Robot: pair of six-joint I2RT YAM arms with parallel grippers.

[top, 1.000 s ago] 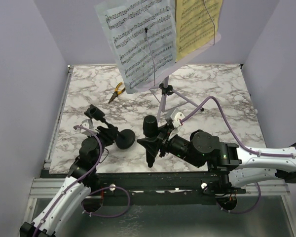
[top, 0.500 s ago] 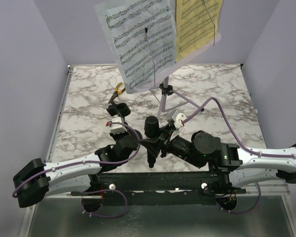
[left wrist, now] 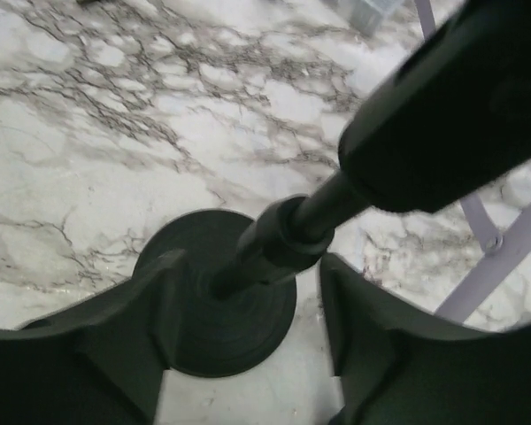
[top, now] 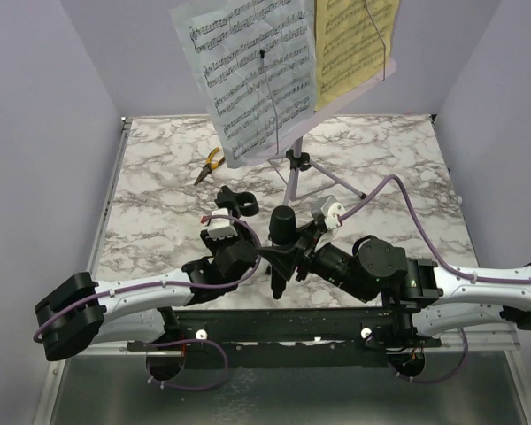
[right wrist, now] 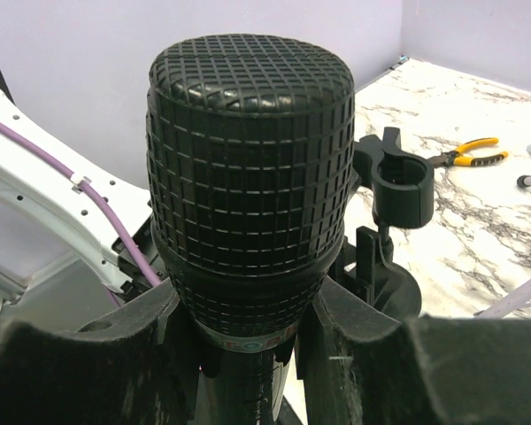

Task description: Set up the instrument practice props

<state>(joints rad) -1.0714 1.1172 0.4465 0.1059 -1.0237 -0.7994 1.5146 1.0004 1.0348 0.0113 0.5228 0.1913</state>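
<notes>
**Microphone and its stand side by side near the front edge**

From my console, the right gripper (right wrist: 248,332) was clamped around the body of the black microphone (right wrist: 248,159). It held the microphone upright, grille head on top, over the near part of the marble table (top: 398,150).

The left gripper (left wrist: 252,266) straddled the post of the short mic stand (left wrist: 217,310), one finger on each side above the round base. A sliver of marble showed between the base and the right-hand finger. I could not tell whether the jaws were actually pinching the stand.

The stand's clip (right wrist: 398,181) sat just beside the microphone head without touching it.

Farther back stood the lilac music stand (top: 292,173), carrying a white page (top: 248,71) and a yellow page (top: 354,44) side by side. A pair of yellow-handled pliers (top: 210,163) lay to its left.
</notes>
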